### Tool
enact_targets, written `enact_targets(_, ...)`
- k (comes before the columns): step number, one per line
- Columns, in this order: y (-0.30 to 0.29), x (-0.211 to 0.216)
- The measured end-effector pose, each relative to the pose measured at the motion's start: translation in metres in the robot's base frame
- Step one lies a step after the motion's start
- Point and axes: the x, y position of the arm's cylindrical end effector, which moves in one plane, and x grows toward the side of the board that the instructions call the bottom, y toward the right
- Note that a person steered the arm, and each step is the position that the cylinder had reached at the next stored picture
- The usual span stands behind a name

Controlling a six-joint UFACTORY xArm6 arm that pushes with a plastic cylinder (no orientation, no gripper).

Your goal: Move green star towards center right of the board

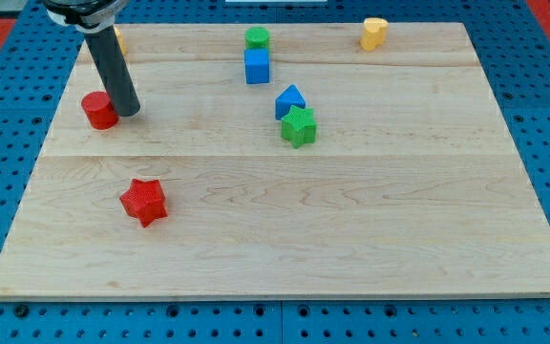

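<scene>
My tip (129, 112) is a bare rod end with no jaws; it holds nothing and rests just beside the red cylinder (99, 111). The green star (298, 126) lies well off toward the view's right of my tip, ridged on top, touching the blue triangular block (290, 99).

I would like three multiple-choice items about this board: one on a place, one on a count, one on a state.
1. Where is my tip?
A. beside the red cylinder
B. beside the red star
C. beside the yellow block

2. How many blue blocks show?
A. one
B. two
C. three

3. The green star and the blue triangular block are:
A. far apart
B. stacked
C. close together, side by side

Answers: 1 A, the rod ends at the cylinder's right. 2 B, blue cube plus triangular block. 3 C, star just below it.
</scene>
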Motion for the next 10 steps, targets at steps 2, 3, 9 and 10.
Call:
enact_targets(2,0.003,0.0)
enact_targets(3,0.069,-0.008)
enact_targets(9,0.328,0.025)
enact_targets(10,0.325,0.045)
